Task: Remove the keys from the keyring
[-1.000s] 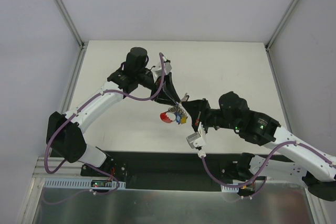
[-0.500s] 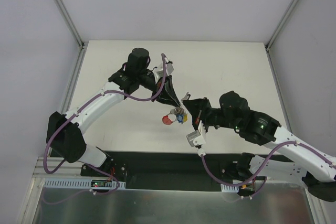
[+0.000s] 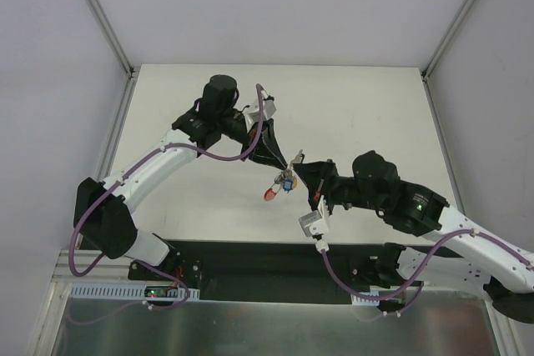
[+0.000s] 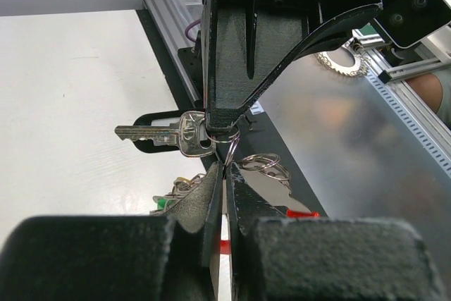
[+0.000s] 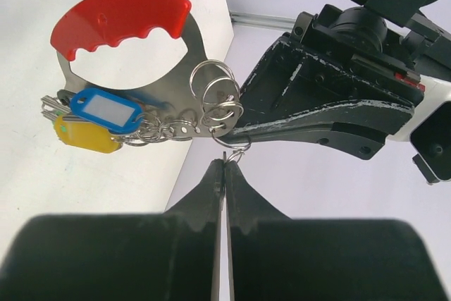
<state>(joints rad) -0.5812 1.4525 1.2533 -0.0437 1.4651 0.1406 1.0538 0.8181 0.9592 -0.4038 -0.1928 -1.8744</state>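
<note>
The keys hang between the two grippers above the table as a bunch. A thin keyring joins a bare silver key to the rest. My left gripper is shut on that ring, tip to tip with my right gripper. The right gripper is shut on the silver key's head, seen edge-on between its jaws. Below hang a metal plate with a red grip, a blue tag, a yellow tag and several more rings. In the top view the left gripper meets the right gripper.
The white table lies under the bunch, with grey walls on three sides. A black base plate and an aluminium rail run along the near edge by the arm bases.
My left gripper has shut on the ring. The bunch has shifted a little right and down, with the red grip now hanging lower. The right gripper has stayed shut.
</note>
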